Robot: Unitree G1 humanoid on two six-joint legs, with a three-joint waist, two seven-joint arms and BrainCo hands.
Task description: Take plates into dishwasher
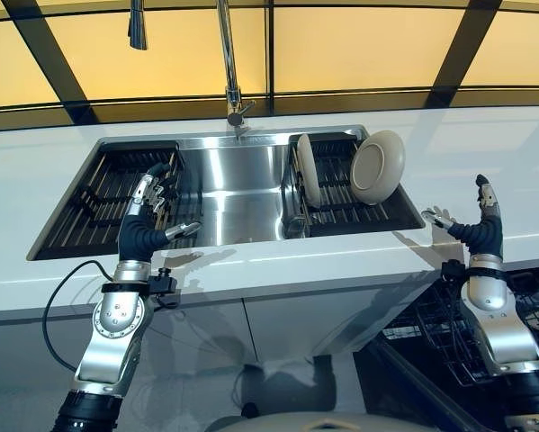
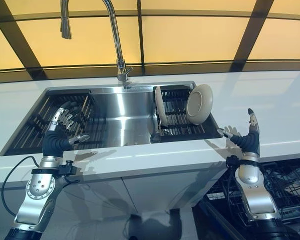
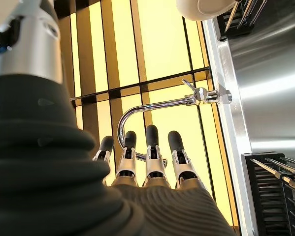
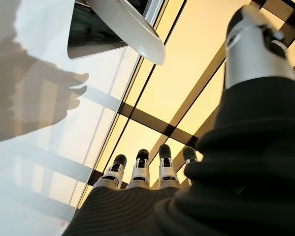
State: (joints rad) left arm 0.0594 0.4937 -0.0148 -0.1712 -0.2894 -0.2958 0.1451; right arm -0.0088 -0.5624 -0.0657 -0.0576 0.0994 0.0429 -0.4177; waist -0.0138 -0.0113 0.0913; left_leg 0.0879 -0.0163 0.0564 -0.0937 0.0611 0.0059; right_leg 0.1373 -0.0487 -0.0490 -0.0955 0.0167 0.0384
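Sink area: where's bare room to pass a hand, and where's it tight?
Free: the steel basin between the left rack and right rack; the white counter beyond the right hand. Crowded: the right rack, where two plates stand on edge, and the left rack's near corner, where the left hand sits.

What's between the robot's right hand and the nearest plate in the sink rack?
Only bare white countertop and the sink's rim lie between the open right hand and the tilted plate in the right rack, as the left eye view shows.
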